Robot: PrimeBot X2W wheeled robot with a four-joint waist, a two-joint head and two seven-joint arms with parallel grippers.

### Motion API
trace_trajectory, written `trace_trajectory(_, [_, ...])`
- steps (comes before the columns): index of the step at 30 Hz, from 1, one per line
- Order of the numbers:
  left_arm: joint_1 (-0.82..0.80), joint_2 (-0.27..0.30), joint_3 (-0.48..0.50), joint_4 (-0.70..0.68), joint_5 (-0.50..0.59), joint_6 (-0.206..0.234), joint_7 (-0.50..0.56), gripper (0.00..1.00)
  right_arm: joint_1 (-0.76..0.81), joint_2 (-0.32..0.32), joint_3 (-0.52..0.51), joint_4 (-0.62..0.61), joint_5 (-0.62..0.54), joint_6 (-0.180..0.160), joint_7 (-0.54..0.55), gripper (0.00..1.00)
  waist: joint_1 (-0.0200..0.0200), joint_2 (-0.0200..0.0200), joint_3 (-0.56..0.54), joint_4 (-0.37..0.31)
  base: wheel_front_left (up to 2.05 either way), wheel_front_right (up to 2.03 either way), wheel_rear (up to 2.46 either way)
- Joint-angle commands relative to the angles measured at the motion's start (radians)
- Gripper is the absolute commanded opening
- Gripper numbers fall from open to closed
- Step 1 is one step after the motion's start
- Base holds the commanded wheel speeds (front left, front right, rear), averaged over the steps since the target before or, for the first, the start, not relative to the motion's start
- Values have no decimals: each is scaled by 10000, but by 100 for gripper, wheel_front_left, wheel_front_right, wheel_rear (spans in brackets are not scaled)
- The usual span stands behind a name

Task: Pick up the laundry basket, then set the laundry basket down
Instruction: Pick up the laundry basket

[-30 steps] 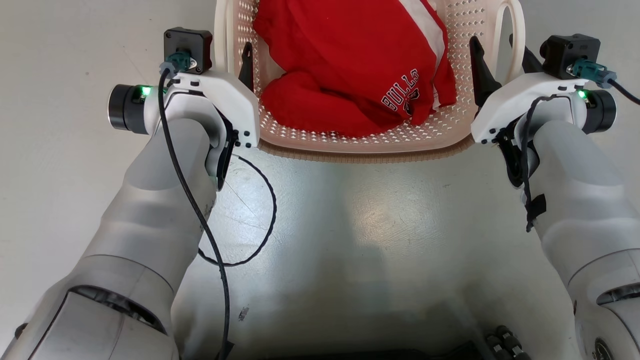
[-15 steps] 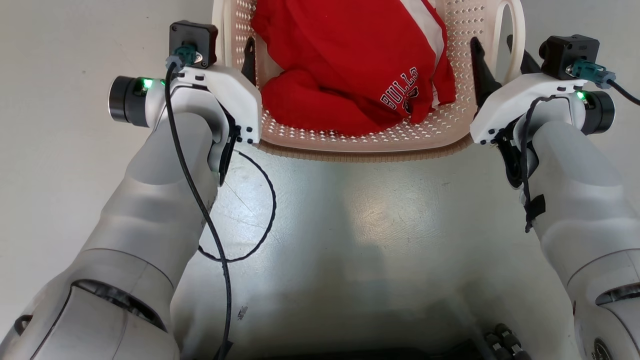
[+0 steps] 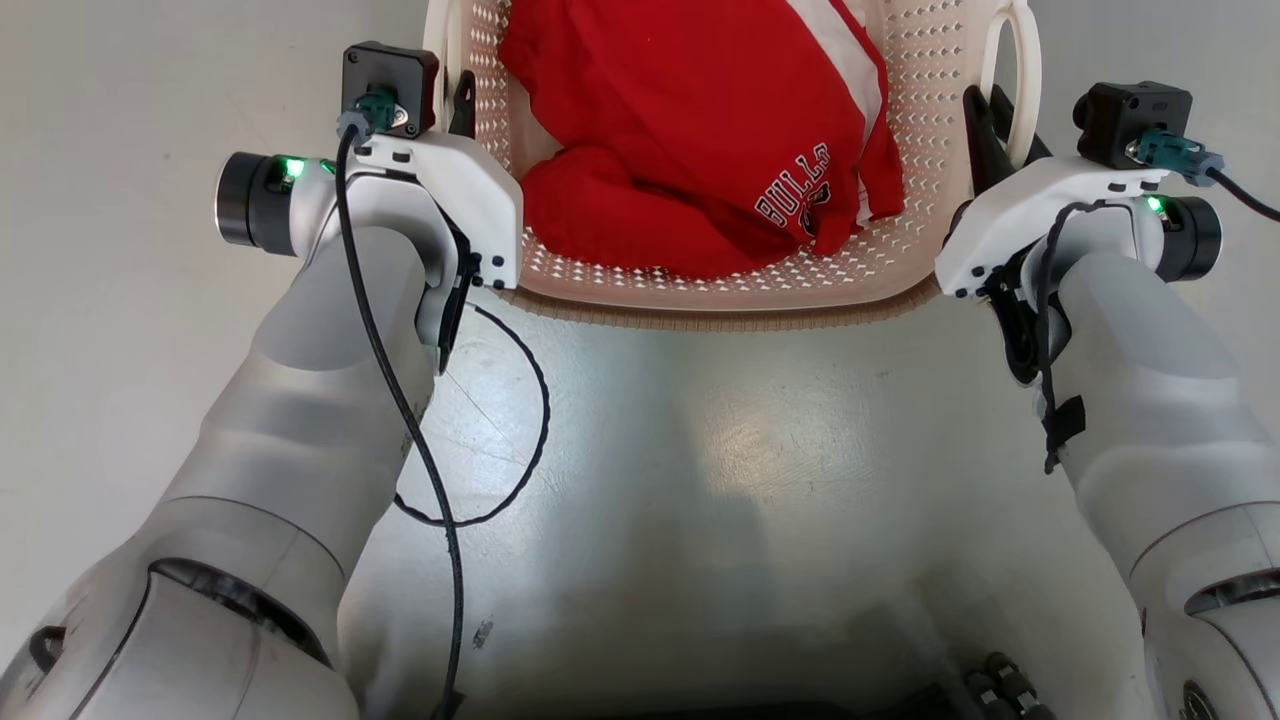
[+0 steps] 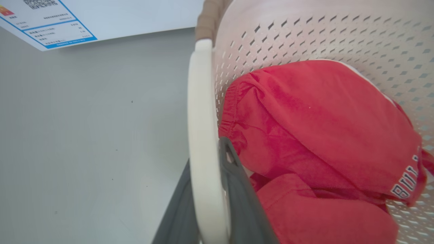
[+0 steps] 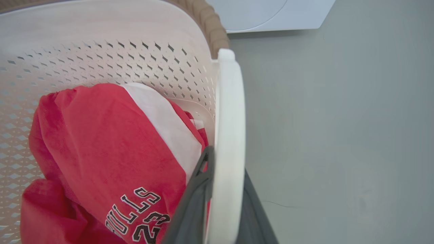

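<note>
my left pincer (image 4: 206, 169) is clamped on the left white loop handle (image 4: 200, 118) of the cream-white perforated plastic laundry basket (image 3: 720, 315), and my right pincer (image 5: 227, 169) on the right loop handle (image 5: 230, 101). the basket lies between my wrists and holds a red jersey (image 3: 690, 120).

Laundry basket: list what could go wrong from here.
1. The left gripper and right gripper each pinch only a thin loop handle of the laundry basket; a handle may slip or pivot between the fingers.
2. If the arms rise unevenly, the basket could tilt and the red clothes shift.
3. The loose black cable by the left arm might snag.
</note>
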Motion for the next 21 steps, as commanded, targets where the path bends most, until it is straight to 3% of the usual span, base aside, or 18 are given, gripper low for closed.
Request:
trace_trajectory(1, [218, 177, -81, -189, -94, 4, -48, 0, 433, 211, 269, -16, 39, 46, -101, 0, 0, 0, -171, 48, 0, 0, 0])
trace_trajectory(11, [828, 177, -647, -262, -837, 79, 445, 0, 665, 223, 592, 326, 20, 46, 124, 0, 0, 0, -1185, 291, 0, 0, 0])
trace_trajectory(21, [1993, 177, -1239, -134, -1859, -2, 883, 0, 1550, 229, 1042, 432, 215, 46, 1161, 0, 0, 0, -3134, 476, 0, 0, 0])
